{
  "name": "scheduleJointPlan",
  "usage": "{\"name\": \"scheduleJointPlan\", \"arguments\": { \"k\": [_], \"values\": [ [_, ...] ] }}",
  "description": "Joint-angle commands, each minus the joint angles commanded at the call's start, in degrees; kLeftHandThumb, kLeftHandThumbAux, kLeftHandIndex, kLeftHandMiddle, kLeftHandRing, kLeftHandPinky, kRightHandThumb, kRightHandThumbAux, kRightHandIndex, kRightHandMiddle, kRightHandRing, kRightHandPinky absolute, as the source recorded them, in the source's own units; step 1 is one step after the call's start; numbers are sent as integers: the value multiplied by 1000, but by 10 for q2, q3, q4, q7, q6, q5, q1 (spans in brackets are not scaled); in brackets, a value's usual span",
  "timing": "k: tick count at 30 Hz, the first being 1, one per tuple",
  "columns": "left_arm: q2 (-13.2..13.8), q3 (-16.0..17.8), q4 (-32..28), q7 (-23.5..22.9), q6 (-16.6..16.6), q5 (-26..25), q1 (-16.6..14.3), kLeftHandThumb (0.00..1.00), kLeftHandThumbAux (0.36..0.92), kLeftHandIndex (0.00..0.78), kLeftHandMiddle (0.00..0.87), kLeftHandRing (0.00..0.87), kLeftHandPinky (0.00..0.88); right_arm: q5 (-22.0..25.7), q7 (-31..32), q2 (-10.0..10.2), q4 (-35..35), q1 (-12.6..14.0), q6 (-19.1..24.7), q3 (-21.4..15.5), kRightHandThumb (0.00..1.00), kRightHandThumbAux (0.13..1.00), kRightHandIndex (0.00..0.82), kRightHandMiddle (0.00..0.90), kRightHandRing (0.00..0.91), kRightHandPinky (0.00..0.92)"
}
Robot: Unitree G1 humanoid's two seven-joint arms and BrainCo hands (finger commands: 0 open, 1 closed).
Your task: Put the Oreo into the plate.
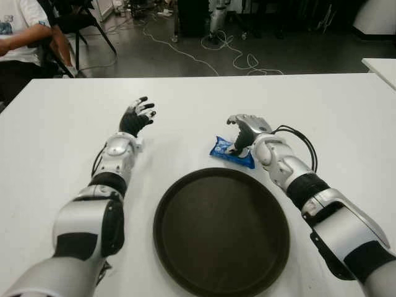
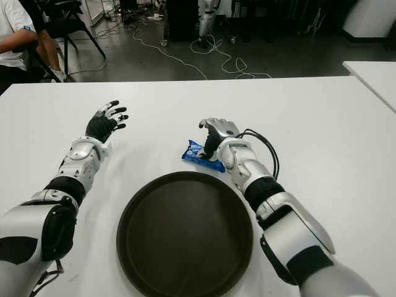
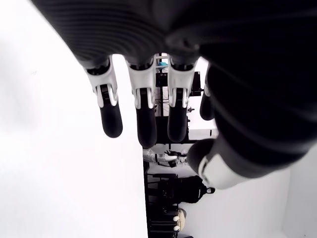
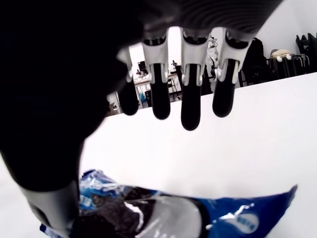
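A blue Oreo pack (image 1: 230, 152) lies flat on the white table just beyond the far rim of the round dark plate (image 1: 221, 229). My right hand (image 1: 243, 131) hovers directly over the pack's right end, fingers extended and spread, thumb down beside the wrapper. In the right wrist view the Oreo pack (image 4: 163, 213) shows below the open fingers (image 4: 190, 106), with nothing gripped. My left hand (image 1: 137, 116) shows left of the plate over the table, fingers spread and holding nothing.
The white table (image 1: 74, 117) stretches wide around the plate. A seated person (image 1: 21, 34) is beyond the far left corner, beside a chair (image 1: 83, 21). Cables (image 1: 204, 52) run over the floor behind. Another white table edge (image 1: 380, 67) shows at the far right.
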Motion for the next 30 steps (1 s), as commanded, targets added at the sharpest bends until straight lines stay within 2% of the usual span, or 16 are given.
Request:
{"name": "scheduleJointPlan", "arguments": {
  "k": [15, 23, 26, 30],
  "values": [
    [-1, -2, 0, 3, 0, 4, -1, 157, 744, 132, 208, 214, 219, -6, 3, 0, -8, 3, 12, 5, 0, 793, 283, 271, 281, 298],
    [-2, -5, 0, 7, -1, 8, -1, 150, 766, 133, 208, 205, 202, -12, 10, -2, -16, 7, 16, 12, 0, 778, 251, 251, 273, 299],
    [-2, -6, 0, 7, -1, 8, -1, 148, 762, 137, 210, 208, 211, -16, 10, -3, -28, 13, 17, 14, 0, 785, 258, 253, 271, 292],
    [-2, -7, -1, 11, -2, 9, -1, 154, 756, 142, 214, 213, 216, -33, 2, -5, -67, 36, 28, 27, 0, 789, 283, 272, 281, 279]
  ]
}}
